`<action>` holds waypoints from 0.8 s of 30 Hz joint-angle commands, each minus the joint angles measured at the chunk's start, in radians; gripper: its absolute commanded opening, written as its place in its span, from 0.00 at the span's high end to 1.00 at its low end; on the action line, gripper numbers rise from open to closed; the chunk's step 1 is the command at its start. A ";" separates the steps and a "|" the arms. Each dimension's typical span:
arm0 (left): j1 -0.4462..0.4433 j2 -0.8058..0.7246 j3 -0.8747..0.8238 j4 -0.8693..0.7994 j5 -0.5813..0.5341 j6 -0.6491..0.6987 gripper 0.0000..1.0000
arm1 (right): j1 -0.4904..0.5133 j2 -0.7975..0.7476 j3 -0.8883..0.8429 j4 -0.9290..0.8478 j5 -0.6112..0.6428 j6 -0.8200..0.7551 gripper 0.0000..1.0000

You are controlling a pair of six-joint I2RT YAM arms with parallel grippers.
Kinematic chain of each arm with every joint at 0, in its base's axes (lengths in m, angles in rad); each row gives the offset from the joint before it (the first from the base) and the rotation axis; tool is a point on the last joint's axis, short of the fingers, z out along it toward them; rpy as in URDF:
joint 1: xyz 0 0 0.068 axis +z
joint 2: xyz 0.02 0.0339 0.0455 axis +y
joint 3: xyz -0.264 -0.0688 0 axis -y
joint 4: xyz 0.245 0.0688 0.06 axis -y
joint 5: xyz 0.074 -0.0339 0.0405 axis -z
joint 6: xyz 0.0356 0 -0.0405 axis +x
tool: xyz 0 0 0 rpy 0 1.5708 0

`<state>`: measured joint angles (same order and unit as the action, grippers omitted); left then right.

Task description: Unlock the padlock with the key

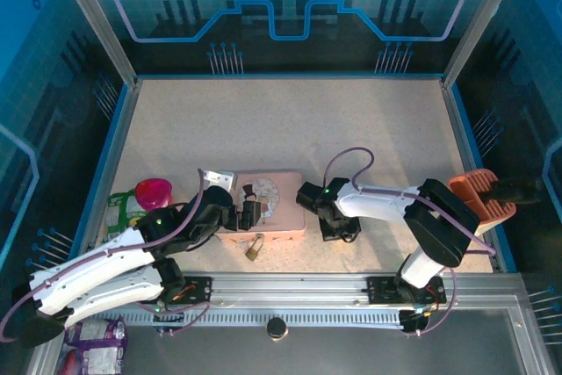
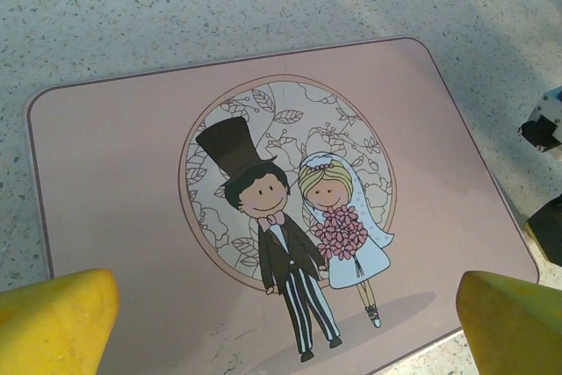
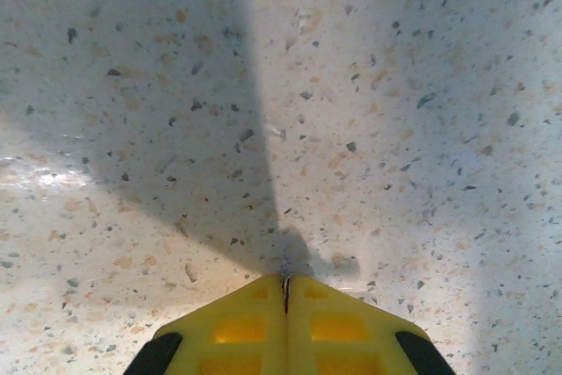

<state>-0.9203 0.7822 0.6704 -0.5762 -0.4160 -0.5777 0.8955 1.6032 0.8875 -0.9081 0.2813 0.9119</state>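
The small brass padlock (image 1: 254, 248) lies on the table just in front of the pink tin (image 1: 279, 217), its shackle toward the tin. My left gripper (image 1: 249, 210) hovers over the tin, open. In the left wrist view its yellow fingertips (image 2: 61, 318) stand wide apart with nothing between them, above the tin's cartoon couple (image 2: 299, 243). To the right of the tin my right gripper (image 1: 340, 231) points down at the table. In the right wrist view it (image 3: 285, 280) is shut, and a thin grey metal sliver, the key (image 3: 285, 268), pokes out between the tips just above the speckled tabletop.
A pink cup (image 1: 154, 192) and a green packet (image 1: 121, 210) sit at the left edge. An orange tool (image 1: 479, 195) lies at the right edge. A purple bag (image 1: 95, 340) and a black knob (image 1: 277, 328) lie in front of the rail.
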 commanded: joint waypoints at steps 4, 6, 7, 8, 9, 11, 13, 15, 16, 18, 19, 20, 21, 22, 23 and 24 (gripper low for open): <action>-0.004 -0.045 -0.013 0.077 -0.024 0.067 0.01 | -0.012 -0.191 0.025 -0.028 0.030 0.023 1.00; -0.003 -0.060 -0.028 0.140 -0.011 0.124 0.01 | -0.017 -0.265 0.021 -0.017 0.020 0.037 1.00; -0.003 -0.063 -0.036 0.172 -0.004 0.152 0.01 | -0.022 -0.304 0.016 -0.009 0.011 0.046 1.00; -0.004 -0.064 -0.044 0.216 0.005 0.188 0.01 | -0.028 -0.342 0.008 0.003 -0.003 0.055 1.00; -0.004 -0.063 -0.055 0.266 0.017 0.226 0.01 | -0.035 -0.384 0.001 0.016 -0.016 0.062 1.00; -0.003 -0.055 -0.074 0.375 0.050 0.314 0.01 | -0.059 -0.474 -0.032 0.054 -0.061 0.087 1.00; -0.003 -0.043 -0.083 0.468 0.086 0.392 0.01 | -0.086 -0.554 -0.050 0.087 -0.107 0.109 1.00; -0.004 -0.032 -0.103 0.575 0.135 0.465 0.01 | -0.113 -0.623 -0.062 0.115 -0.148 0.134 1.00; -0.003 -0.026 -0.114 0.619 0.157 0.488 0.01 | -0.123 -0.650 -0.065 0.125 -0.160 0.144 1.00; -0.005 -0.006 -0.124 0.689 0.198 0.519 0.01 | -0.141 -0.698 -0.064 0.137 -0.184 0.163 1.00; -0.003 0.009 -0.128 0.721 0.219 0.538 0.01 | -0.150 -0.723 -0.061 0.139 -0.192 0.172 1.00; -0.004 0.025 -0.131 0.747 0.236 0.554 0.01 | -0.158 -0.742 -0.058 0.142 -0.199 0.183 1.00; -0.004 0.037 -0.136 0.768 0.246 0.568 0.01 | -0.163 -0.757 -0.060 0.146 -0.205 0.191 1.00; -0.005 0.050 -0.141 0.792 0.260 0.582 0.01 | -0.170 -0.779 -0.065 0.160 -0.210 0.205 1.00; -0.004 0.060 -0.149 0.814 0.278 0.602 0.01 | -0.174 -0.799 -0.075 0.181 -0.216 0.222 1.00; -0.003 0.064 -0.161 0.837 0.288 0.619 0.01 | -0.177 -0.817 -0.087 0.204 -0.222 0.239 1.00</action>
<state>-0.9203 0.8349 0.5419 0.1181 -0.2081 -0.0582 0.7338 0.8265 0.8291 -0.7677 0.1051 1.0855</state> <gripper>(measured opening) 0.992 0.060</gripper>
